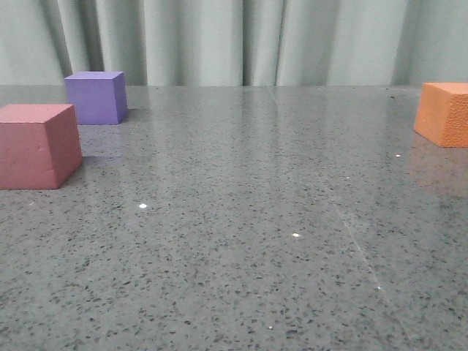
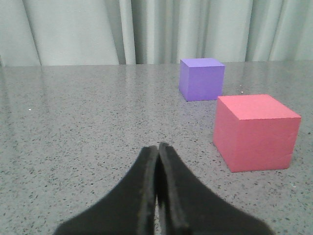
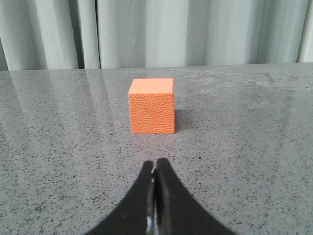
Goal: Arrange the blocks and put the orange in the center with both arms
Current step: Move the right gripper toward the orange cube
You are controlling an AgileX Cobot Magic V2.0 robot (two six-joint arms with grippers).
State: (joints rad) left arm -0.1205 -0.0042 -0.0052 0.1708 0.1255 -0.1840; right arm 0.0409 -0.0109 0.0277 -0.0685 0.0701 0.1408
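The orange block [image 3: 152,105] sits on the table [image 3: 254,147] straight ahead of the right gripper [image 3: 155,172], well apart from it, square-on, with the jaws pressed together on nothing.

The left gripper [image 2: 157,147] has its black fingers [image 2: 142,191] pressed together tip to tip — nothing sits between them. The right gripper [image 3: 155,169] shows the same pose — fingers meeting, holding nothing, pointing forward low.
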